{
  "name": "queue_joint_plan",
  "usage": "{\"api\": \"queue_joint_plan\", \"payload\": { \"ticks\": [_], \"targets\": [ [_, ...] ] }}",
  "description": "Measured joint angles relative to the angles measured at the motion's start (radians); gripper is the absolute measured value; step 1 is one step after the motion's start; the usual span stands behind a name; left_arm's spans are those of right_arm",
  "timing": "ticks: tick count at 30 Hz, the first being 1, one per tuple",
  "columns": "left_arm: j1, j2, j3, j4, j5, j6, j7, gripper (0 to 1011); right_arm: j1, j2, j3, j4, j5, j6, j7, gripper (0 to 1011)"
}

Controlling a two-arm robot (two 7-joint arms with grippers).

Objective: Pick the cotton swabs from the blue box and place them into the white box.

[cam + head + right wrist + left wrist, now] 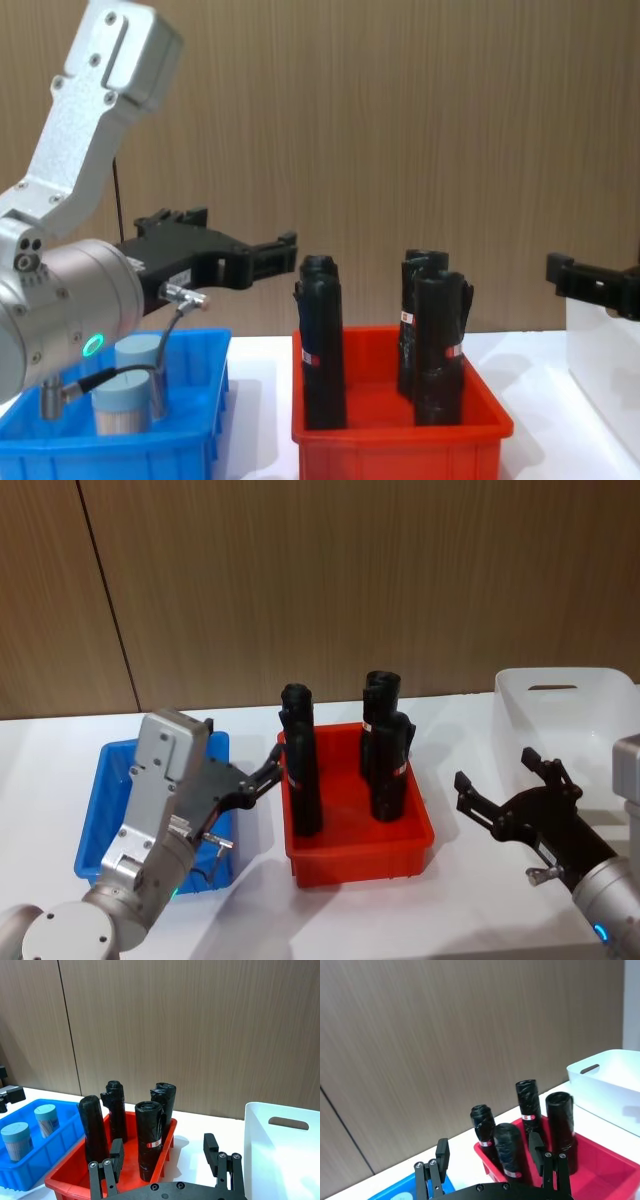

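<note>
- Left gripper (266, 778): lower left of the head view, over the right side of the blue box (100, 800). Its tips point toward the red bin (360, 855).
- Left gripper state: in the left wrist view the two fingers (440, 1152) stand well apart with nothing held between them, so the jaws are spread and empty.
- Chest view: the left gripper sits left of centre, raised above the blue box and clear of the jars below it.
- Cotton swabs (46, 1119): two clear jars with pale blue lids, upright inside the blue box at the lower left of the right wrist view. The second jar (16, 1140) is just beside the first and nearer the frame edge. Neither gripper touches either jar.
- Right gripper (497, 772): lower right of the head view, above the white table (60, 770), between the red bin and the white box (560, 720).
- Right gripper state: fingers wide apart in the right wrist view, holding nothing.
- White box: upper right of the head view, slot handle near its rim. I cannot tell what is inside it.
- Red bin: centre of the frame, between the blue and white boxes, holding upright black rolls (300, 770) with red-white labels.
</note>
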Motion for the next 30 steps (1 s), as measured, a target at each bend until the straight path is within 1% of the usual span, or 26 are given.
{"api": "queue_joint_plan", "payload": {
  "ticks": [9, 14, 15, 21, 22, 23, 24, 30],
  "targets": [
    [-0.026, -0.015, -0.019, 0.058, -0.045, 0.009, 0.007, 1004, 0.000, 0.000, 0.000, 0.000, 0.000, 0.000, 0.000, 1002],
    [-0.041, -0.025, -0.033, 0.096, -0.083, 0.019, 0.022, 1004, 0.000, 0.000, 0.000, 0.000, 0.000, 0.000, 0.000, 1002],
    [-0.041, -0.025, -0.033, 0.096, -0.083, 0.019, 0.022, 1004, 0.000, 0.000, 0.000, 0.000, 0.000, 0.000, 0.000, 1002],
    [-0.048, -0.033, -0.046, 0.128, -0.129, 0.038, 0.049, 1004, 0.000, 0.000, 0.000, 0.000, 0.000, 0.000, 0.000, 1002],
    [-0.049, -0.035, -0.050, 0.136, -0.146, 0.044, 0.059, 1004, 0.000, 0.000, 0.000, 0.000, 0.000, 0.000, 0.000, 1002],
    [-0.049, -0.035, -0.050, 0.136, -0.146, 0.044, 0.059, 1004, 0.000, 0.000, 0.000, 0.000, 0.000, 0.000, 0.000, 1002],
    [-0.050, -0.037, -0.053, 0.143, -0.160, 0.047, 0.068, 1004, 0.000, 0.000, 0.000, 0.000, 0.000, 0.000, 0.000, 1002],
    [-0.048, -0.042, -0.062, 0.163, -0.205, 0.055, 0.095, 1004, 0.000, 0.000, 0.000, 0.000, 0.000, 0.000, 0.000, 1002]
  ]
}}
